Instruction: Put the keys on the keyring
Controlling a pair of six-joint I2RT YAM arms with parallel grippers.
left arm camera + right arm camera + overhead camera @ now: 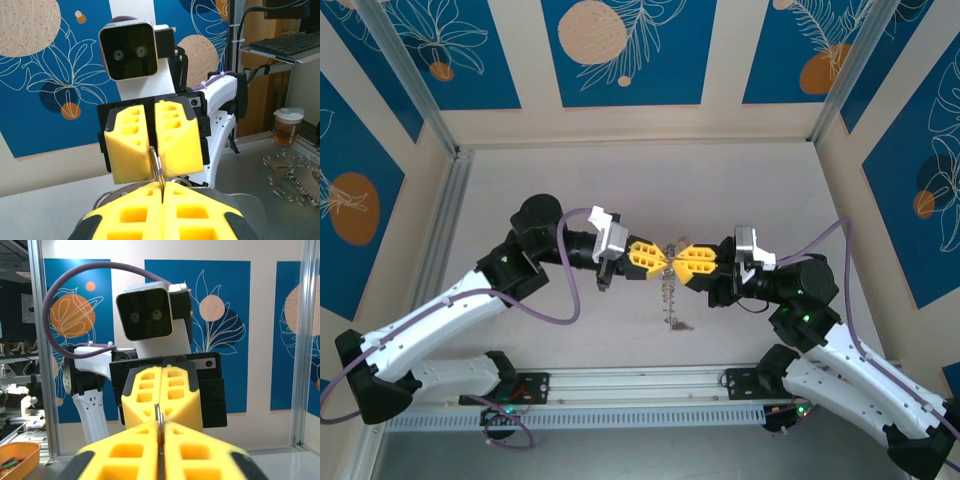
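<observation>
Jaws of left arm (440, 310) and right arm (840, 365) meet tip-to-tip, left clamped on the keyring (156, 165), right opening, keys (671, 300) dangling.

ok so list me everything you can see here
keyring: one, silver-grey, pinched between the left pincer's tips
keys: one bunch, silvery, dangling under the keyring
table: one, pale grey, under the arms
wall panels: several, blue with leaf prints, around the table
cup: one, brown drink, white lid, right of left wrist view
loose metal rings: one pile, silver, near the cup
tray: one, orange, bottom left of right wrist view
left pincer: one, yellow, shut on the keyring
right pincer: one, yellow, opening at the keyring
</observation>
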